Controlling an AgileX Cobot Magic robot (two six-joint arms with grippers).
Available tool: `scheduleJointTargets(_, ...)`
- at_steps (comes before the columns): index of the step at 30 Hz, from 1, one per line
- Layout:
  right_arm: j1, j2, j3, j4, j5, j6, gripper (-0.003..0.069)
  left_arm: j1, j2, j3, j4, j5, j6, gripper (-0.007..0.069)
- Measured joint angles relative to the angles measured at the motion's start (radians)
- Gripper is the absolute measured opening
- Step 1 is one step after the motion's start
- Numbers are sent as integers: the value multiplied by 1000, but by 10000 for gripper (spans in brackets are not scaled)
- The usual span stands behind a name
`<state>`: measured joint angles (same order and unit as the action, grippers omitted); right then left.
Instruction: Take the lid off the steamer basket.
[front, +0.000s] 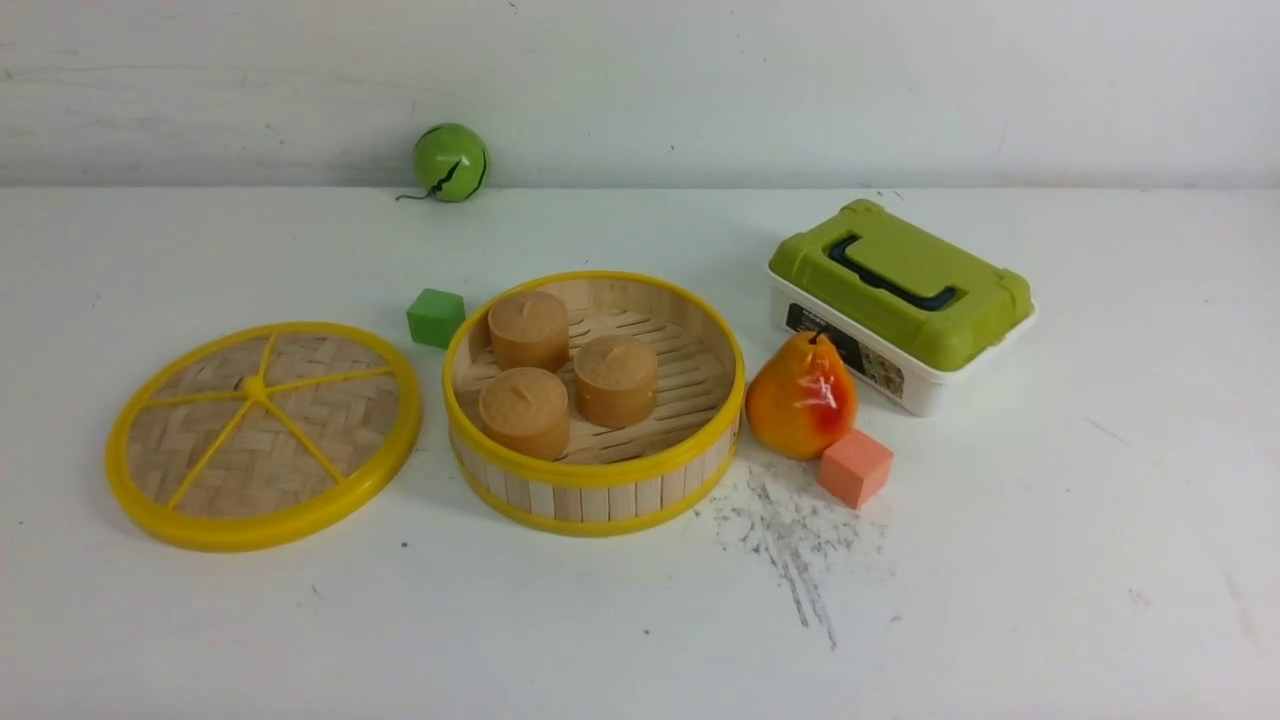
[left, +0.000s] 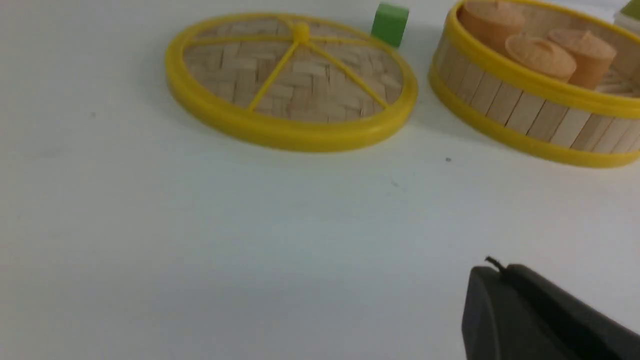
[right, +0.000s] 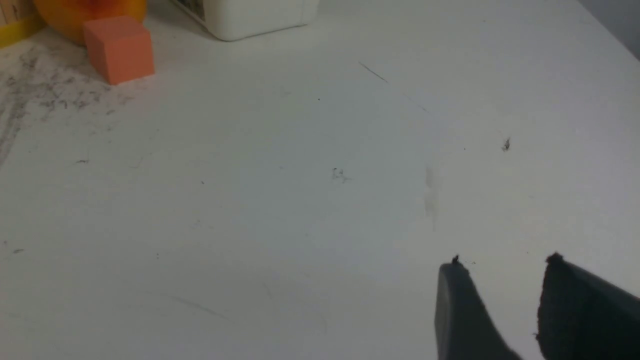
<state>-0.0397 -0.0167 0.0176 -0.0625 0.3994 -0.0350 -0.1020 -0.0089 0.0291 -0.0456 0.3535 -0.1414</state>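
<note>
1. Already off: the lid (front: 262, 435) lies flat on the bench (front: 640, 620), just left of the steamer basket (front: 590, 495) and not touching it. Task looks done.
2. Basket stands open and holds three tan candle-like cylinders (front: 528, 328), upright on the slats.
3. Green-lidded box (front: 900, 290) is closed, contents hidden.
4. Right gripper (right: 504, 261) is spread and empty. Left gripper (left: 495, 290) is shut. Both look clear, the left still moving.

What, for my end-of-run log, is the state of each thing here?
steamer basket: uncovered, three brown cylinders standing inside.
lid: off, flat beside the steamer basket.
box: shut.
pear: upright.
right gripper: open, empty.
</note>
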Motion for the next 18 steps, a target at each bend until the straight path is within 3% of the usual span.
scheduleJointTargets(18, 0, 0, 0, 0, 0, 0, 240, 0, 0, 0, 12, 27, -25, -12)
